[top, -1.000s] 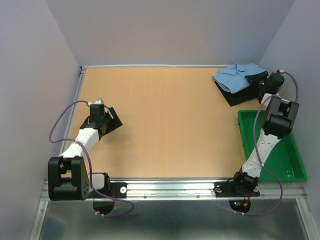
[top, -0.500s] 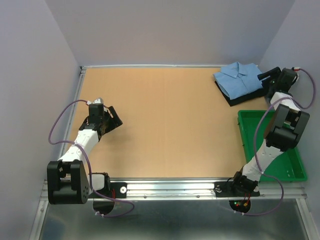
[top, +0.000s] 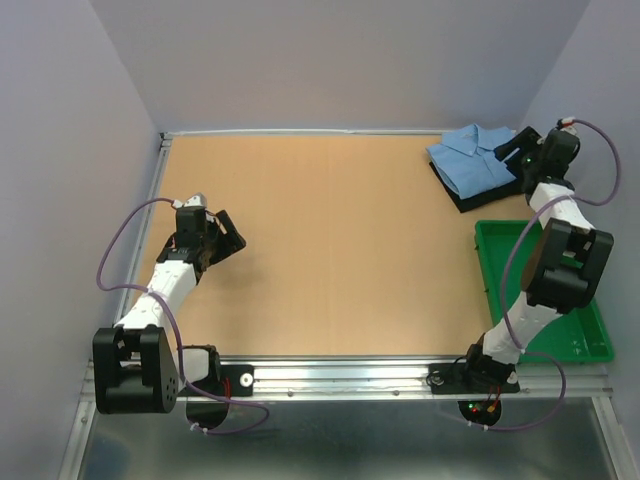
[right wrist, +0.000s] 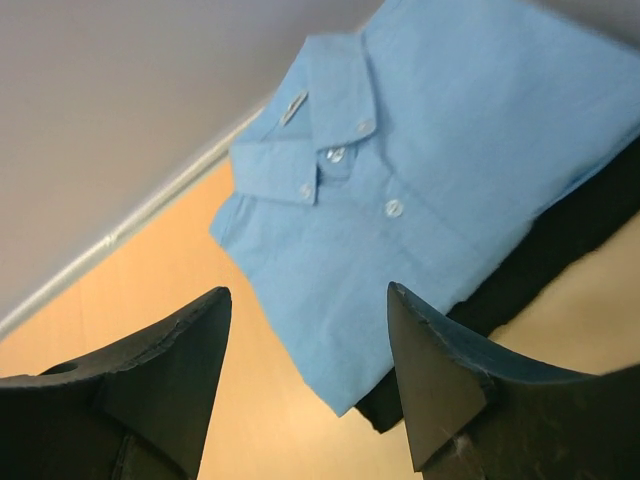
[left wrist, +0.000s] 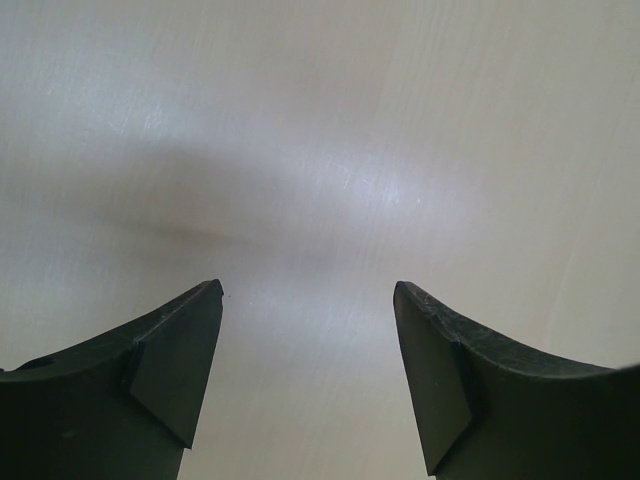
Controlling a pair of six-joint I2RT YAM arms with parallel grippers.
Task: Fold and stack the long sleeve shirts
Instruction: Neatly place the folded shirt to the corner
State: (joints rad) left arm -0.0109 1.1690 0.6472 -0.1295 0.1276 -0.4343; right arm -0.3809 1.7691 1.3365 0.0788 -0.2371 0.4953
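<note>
My left gripper (left wrist: pixel 308 380) hangs open over the left side of the table (top: pixel 330 250). In the far right corner the light blue shirt (top: pixel 472 158) lies folded atop the black shirt (right wrist: pixel 565 245) — right gripper (right wrist: pixel 305 390) open beside them, empty. Stacking looks done — next I'd back away without snagging cloth.

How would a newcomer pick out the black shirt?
Look to the far right corner of the table, just beyond the green tray. A folded light blue shirt lies there; the black shirt is the dark layer beneath it, showing only along its near edge.
</note>
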